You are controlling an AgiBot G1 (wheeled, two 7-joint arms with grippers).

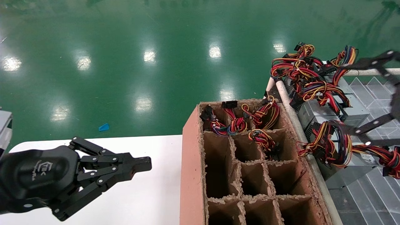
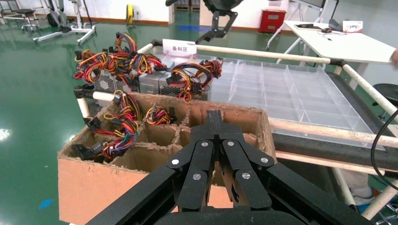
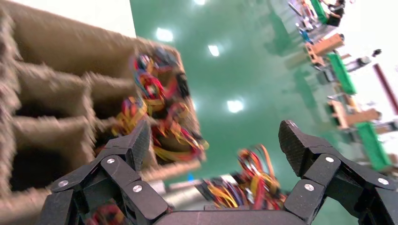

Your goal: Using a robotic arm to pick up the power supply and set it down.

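Several light grey power supply boxes (image 1: 316,113) with red, yellow and black wire bundles (image 1: 312,78) lie on the rack at the right; the left wrist view shows them (image 2: 155,83) behind the box. My right gripper (image 1: 343,97) hangs open over them, holding nothing. In the right wrist view its gripper (image 3: 216,140) has blurred wires (image 3: 253,185) between and beyond the spread fingers. My left gripper (image 1: 145,164) is shut and empty, low over the white table at the left, pointing at the cardboard box; its own view shows the gripper (image 2: 214,117) with jaws pressed together.
A brown cardboard divided box (image 1: 190,156) stands in the middle, with wire bundles (image 1: 259,117) in its far cells. A pale pipe rail (image 1: 290,106) separates it from the rack. A clear divided tray (image 2: 281,89) covers the rack. The white table (image 1: 140,200) lies at the left.
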